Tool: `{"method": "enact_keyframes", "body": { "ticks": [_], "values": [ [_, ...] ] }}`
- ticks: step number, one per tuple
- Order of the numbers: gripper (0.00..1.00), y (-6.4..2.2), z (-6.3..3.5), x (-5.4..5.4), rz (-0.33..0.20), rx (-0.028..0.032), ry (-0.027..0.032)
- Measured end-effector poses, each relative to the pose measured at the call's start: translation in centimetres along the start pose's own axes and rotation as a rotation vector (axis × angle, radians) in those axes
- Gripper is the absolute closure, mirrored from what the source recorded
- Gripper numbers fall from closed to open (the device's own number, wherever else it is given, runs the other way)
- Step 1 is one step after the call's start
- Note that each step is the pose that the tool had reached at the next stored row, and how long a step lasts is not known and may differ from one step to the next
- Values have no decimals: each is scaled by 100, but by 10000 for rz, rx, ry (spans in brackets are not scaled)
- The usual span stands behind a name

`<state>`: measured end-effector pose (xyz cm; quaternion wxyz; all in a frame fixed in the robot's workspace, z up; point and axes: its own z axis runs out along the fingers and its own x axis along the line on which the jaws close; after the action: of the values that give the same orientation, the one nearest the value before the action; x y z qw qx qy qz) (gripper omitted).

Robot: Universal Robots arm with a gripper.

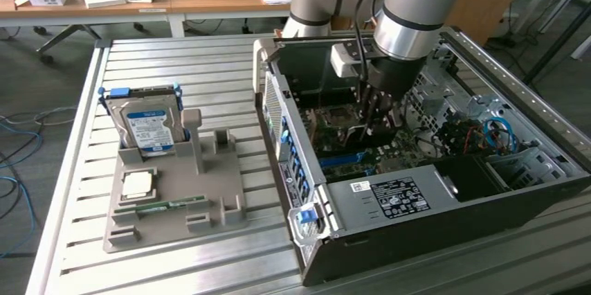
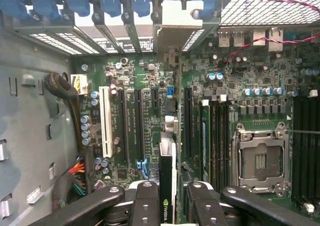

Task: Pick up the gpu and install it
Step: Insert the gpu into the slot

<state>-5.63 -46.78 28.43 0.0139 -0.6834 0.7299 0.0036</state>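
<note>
Black two-finger gripper [image 2: 172, 190] pinches thin black-edged gpu [image 2: 166, 168] edge-on over green motherboard [image 2: 200, 70] slots. Ext. view centre: gripper sits inside open dark metal PC case [image 1: 461, 219].

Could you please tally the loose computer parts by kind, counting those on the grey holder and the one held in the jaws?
Hard drive: 1
Processor chip: 1
Memory stick: 1
gpu: 1
Total: 4
</note>
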Motion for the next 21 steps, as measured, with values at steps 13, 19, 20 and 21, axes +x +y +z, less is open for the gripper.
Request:
{"method": "enact_keyframes", "body": {
  "ticks": [13, 19, 20, 21],
  "values": [
    [74, 22, 57, 3, -1, 11, 1],
    [74, 54, 60, 5, 0, 18, -2],
    [74, 57, 61, 5, -1, 18, -1],
    [74, 61, 61, 5, 0, 18, -2]
  ]
}}
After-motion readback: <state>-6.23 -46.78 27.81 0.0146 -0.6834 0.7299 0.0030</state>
